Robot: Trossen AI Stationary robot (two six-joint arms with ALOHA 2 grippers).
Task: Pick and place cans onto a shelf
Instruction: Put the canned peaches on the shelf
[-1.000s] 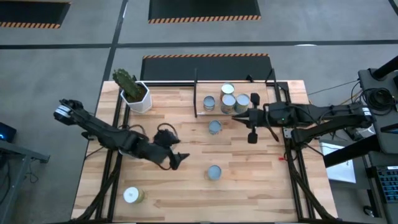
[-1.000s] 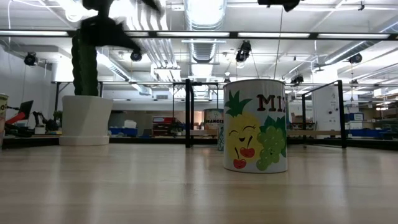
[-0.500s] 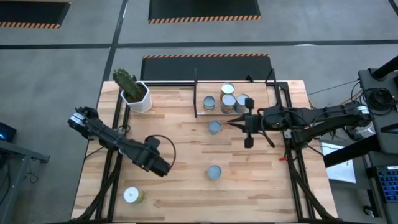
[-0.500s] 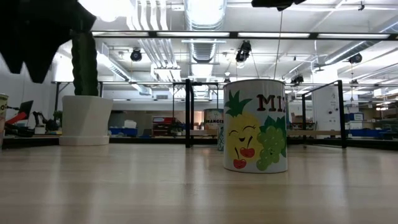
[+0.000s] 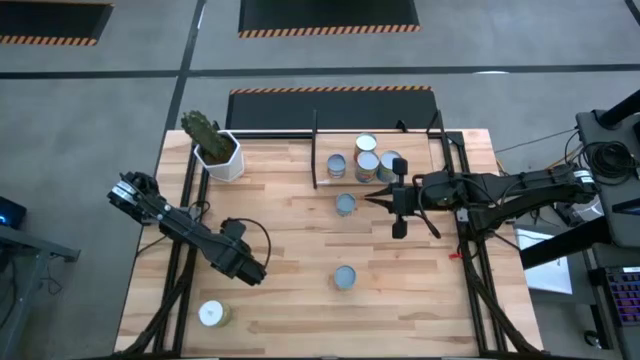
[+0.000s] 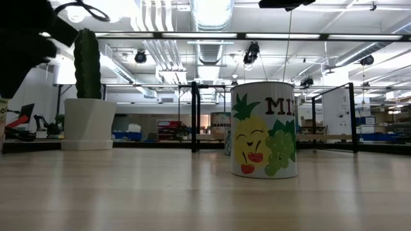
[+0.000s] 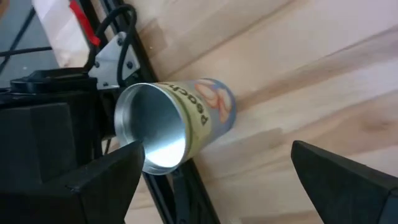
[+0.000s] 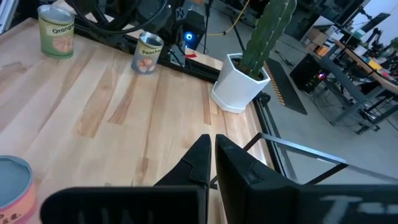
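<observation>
Four cans (image 5: 366,160) clustered on the shelf (image 5: 420,150) at the far right part of the table (image 5: 300,220), tops silvery or white. One more can (image 5: 345,204) standing on the table just in front of the shelf, another can (image 5: 344,277) nearer the front edge, well apart from it; seen level in the low view as a fruit-printed tin (image 6: 265,129) upright on the wood. A white-topped can (image 5: 210,314) near the front left corner. In the left wrist view, a peach-labelled can (image 7: 177,123) standing at the table's edge beside the black frame, shiny top facing the camera.

Left hand (image 5: 250,268) over the left half of the table, between the white-topped can and the middle cans, touching none; fingers (image 7: 102,180) spread wide in the wrist view, holding nothing. Right hand (image 5: 375,198) well above the can in front of the shelf, reaching in from the right; fingers (image 8: 202,163) pressed together, holding nothing.

White hexagonal pot with a cactus (image 5: 215,148) at the far left corner, also visible in the right wrist view (image 8: 247,84) and low view (image 6: 88,102).
</observation>
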